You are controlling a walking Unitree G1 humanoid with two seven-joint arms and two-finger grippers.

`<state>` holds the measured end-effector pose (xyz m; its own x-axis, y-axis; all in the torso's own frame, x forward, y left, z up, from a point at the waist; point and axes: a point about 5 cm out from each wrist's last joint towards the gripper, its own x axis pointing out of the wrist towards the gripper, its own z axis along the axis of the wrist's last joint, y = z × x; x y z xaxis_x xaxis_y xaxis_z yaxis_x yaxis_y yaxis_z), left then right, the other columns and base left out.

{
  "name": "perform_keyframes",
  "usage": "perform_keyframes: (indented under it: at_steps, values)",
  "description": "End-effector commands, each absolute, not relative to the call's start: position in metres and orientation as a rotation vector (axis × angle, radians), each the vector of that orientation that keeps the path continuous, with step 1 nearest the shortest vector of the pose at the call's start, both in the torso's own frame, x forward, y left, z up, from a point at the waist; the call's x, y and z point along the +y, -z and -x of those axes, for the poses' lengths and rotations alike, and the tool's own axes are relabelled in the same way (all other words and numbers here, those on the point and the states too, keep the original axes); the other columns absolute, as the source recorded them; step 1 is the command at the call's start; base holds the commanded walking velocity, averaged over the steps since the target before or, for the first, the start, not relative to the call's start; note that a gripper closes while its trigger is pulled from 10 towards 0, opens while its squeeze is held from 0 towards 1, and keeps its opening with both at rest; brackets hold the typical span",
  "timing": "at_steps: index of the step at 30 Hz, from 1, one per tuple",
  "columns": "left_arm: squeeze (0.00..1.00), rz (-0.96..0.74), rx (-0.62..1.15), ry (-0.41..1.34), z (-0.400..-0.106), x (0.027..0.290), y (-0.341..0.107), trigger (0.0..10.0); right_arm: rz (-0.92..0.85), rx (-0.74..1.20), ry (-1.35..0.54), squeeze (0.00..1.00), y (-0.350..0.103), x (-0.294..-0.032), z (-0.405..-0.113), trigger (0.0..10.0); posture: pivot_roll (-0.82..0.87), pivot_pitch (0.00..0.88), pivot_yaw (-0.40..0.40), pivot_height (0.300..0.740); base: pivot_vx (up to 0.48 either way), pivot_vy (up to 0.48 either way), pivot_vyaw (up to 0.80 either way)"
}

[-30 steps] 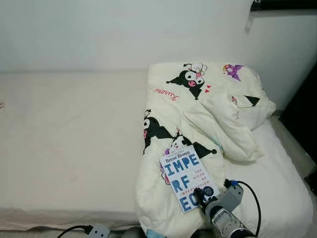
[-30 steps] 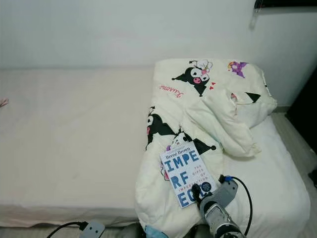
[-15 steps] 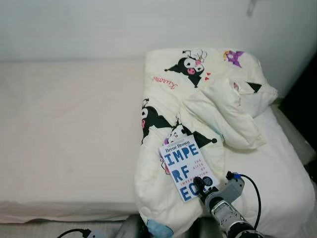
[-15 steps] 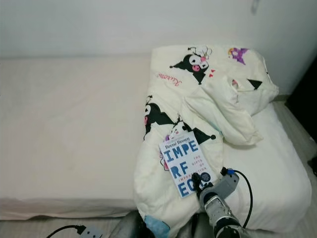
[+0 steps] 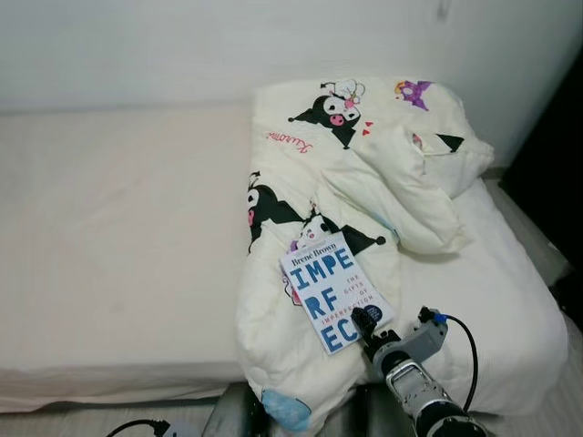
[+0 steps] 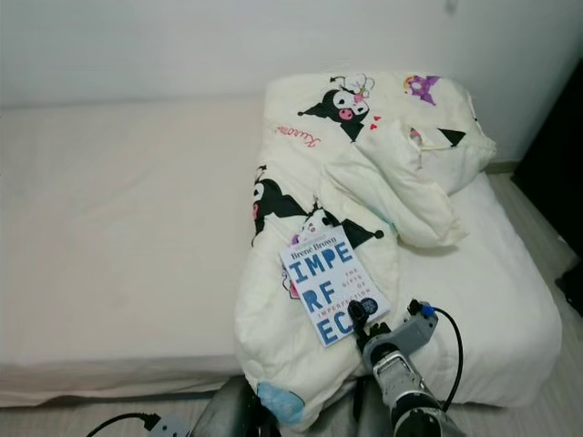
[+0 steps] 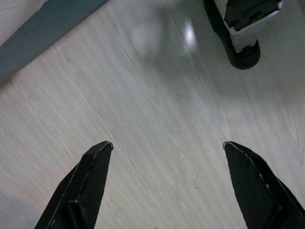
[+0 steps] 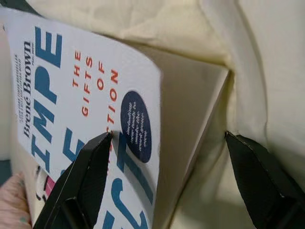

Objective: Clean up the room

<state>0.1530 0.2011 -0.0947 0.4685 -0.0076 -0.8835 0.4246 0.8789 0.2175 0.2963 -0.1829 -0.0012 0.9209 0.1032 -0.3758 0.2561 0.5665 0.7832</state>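
Note:
A white paperback book (image 5: 330, 290) with big blue letters lies on a cream quilt (image 5: 364, 182) printed with black cartoon figures, near the bed's front edge. My right gripper (image 5: 363, 318) reaches up from below to the book's near right corner. In the right wrist view its fingers (image 8: 81, 181) stand open: one lies over the book's cover (image 8: 90, 105), the other over the quilt (image 8: 257, 71) beyond the book's edge. The cover's corner is slightly raised off the pages. My left gripper (image 7: 167, 145) hangs open over the wooden floor (image 7: 157, 95).
The quilt is bunched on the right half of a bed (image 5: 118, 237) with a pale sheet; its left half is bare. A white wall (image 5: 182, 45) runs behind. A dark opening (image 5: 556, 155) lies at the far right. The robot's foot (image 7: 245, 28) stands on the floor.
The camera has pulled back and shifted, so the bed's front edge shows more. My right gripper stays at the book's near corner; the book has not visibly moved on the quilt.

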Motion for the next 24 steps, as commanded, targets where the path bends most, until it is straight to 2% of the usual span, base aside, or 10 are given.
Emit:
perform_keyframes:
  at_steps: [1,9,10,21,24]
  values:
    - [0.00,-0.472,1.098,0.273,-0.143,0.212,0.097,10.0,-1.007,0.407,0.082,0.00,0.002,-0.178,-0.296,10.0,0.10,0.239,0.067,0.600,0.000,0.000,0.00]
    - [0.00,-0.474,1.098,0.276,-0.145,0.211,0.096,10.0,-1.034,0.339,0.018,0.00,-0.011,-0.177,-0.307,10.0,0.10,0.235,0.067,0.600,0.000,0.000,0.00]
    - [0.00,-0.475,1.095,0.279,-0.145,0.210,0.096,10.0,-1.027,0.328,0.018,0.00,-0.012,-0.179,-0.308,0.0,0.10,0.226,0.063,0.600,0.000,0.000,0.00]
    - [0.00,-0.478,1.088,0.283,-0.148,0.208,0.096,10.0,-1.007,0.286,-0.010,0.00,-0.022,-0.183,-0.315,0.0,0.08,0.208,0.055,0.600,0.000,0.000,0.00]
    - [0.00,-0.467,1.075,0.251,-0.150,0.208,0.095,10.0,-0.980,0.299,-0.057,0.00,-0.024,-0.177,-0.317,0.0,0.07,0.196,0.045,0.600,0.000,0.000,0.00]
